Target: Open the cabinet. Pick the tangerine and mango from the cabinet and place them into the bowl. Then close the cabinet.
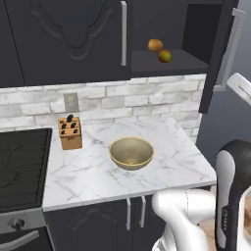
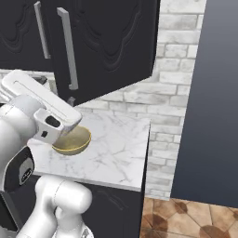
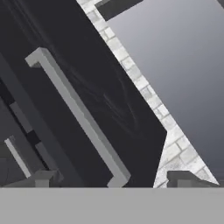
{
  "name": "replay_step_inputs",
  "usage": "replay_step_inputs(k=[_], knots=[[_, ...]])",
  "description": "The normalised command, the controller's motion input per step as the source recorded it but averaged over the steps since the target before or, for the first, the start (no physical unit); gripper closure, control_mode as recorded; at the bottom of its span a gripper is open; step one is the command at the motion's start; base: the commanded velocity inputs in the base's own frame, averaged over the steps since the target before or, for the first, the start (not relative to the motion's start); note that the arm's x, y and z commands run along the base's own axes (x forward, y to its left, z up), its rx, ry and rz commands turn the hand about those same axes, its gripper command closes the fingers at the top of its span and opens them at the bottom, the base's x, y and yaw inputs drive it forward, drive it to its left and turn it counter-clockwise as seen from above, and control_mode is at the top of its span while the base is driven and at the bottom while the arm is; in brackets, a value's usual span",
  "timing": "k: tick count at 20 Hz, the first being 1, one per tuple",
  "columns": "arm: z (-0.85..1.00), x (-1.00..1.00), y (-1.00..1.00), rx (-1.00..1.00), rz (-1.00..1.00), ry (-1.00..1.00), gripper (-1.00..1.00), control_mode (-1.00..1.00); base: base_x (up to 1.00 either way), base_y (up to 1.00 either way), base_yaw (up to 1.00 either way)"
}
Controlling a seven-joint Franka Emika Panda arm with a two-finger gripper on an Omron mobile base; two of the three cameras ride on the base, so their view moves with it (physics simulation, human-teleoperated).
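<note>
The cabinet's [image 1: 68, 39] right door [image 2: 111, 42] stands swung open and its left door is closed. On the open shelf lies the green-red mango [image 1: 164, 56], beside the dull brownish-orange round tangerine [image 1: 155, 45]. The tan-gold bowl [image 1: 131, 164] sits empty on the marble counter, also seen as the bowl [image 2: 74, 142] behind my white hand. My gripper [image 3: 116, 181] is open, its tips wide apart on either side of the lower end of the open door's silver bar handle [image 3: 78, 113], without gripping it.
A wooden knife block [image 1: 70, 132] stands left of the bowl, and a black stove [image 1: 22, 166] lies further left. A low cabinet with short handles [image 1: 136, 211] sits under the counter. A tall dark panel [image 2: 209, 93] bounds the counter on the right.
</note>
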Motion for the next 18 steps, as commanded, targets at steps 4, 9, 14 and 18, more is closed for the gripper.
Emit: replay_step_inputs(k=[4,9,14,18], knots=[[-0.29,-0.98,0.83,-0.23,0.08,0.00,-1.00,-1.00,0.00,0.00,0.00],[-0.45,-0.68,1.00,-0.32,0.03,0.05,-1.00,-1.00,0.00,0.00,0.00],[-0.13,0.14,0.79,-0.19,-0.24,0.01,-1.00,-1.00,0.00,0.00,0.00],[0.00,0.60,0.42,-0.04,-0.20,0.00,-1.00,-1.00,0.00,0.00,0.00]])
